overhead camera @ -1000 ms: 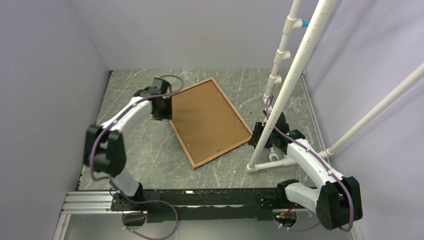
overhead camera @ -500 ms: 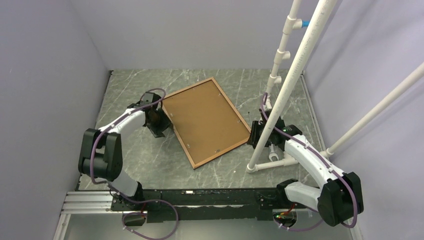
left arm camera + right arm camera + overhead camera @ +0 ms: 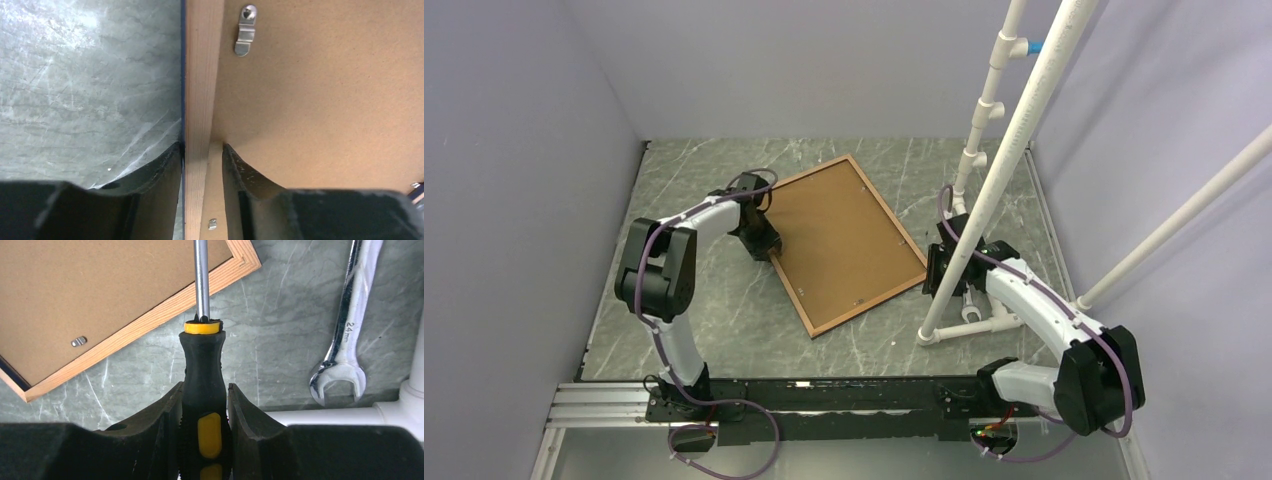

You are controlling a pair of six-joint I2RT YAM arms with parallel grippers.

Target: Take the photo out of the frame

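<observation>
A grey marbled surface (image 3: 694, 300) carries everything. At its right side stands a rig of white PVC pipes (image 3: 1014, 150); in the top view one slanted pipe crosses in front of the right arm's wrist and partly hides it.

The frame (image 3: 869, 301) lies face down near the middle of the surface, turned at an angle. Its border is light wood with a thin navy edge along the outside. The photo (image 3: 839, 235) sits inside it, showing only its plain brown back, and its printed side cannot be seen.

The left gripper (image 3: 201, 145) is at the frame's left rail. Its jaws are closing across that rail, one on the outer navy edge and the other inside, over the brown back.

The right gripper (image 3: 204, 385) is just beside the frame's right corner. Its jaws grasp a screwdriver (image 3: 201, 365) by its black and yellow handle, and the steel shaft reaches over that corner.

An open-ended wrench (image 3: 350, 305) stamped "24" lies next to a pipe foot.

Small metal clips (image 3: 245, 30) are fixed to the brown back near the rails.
</observation>
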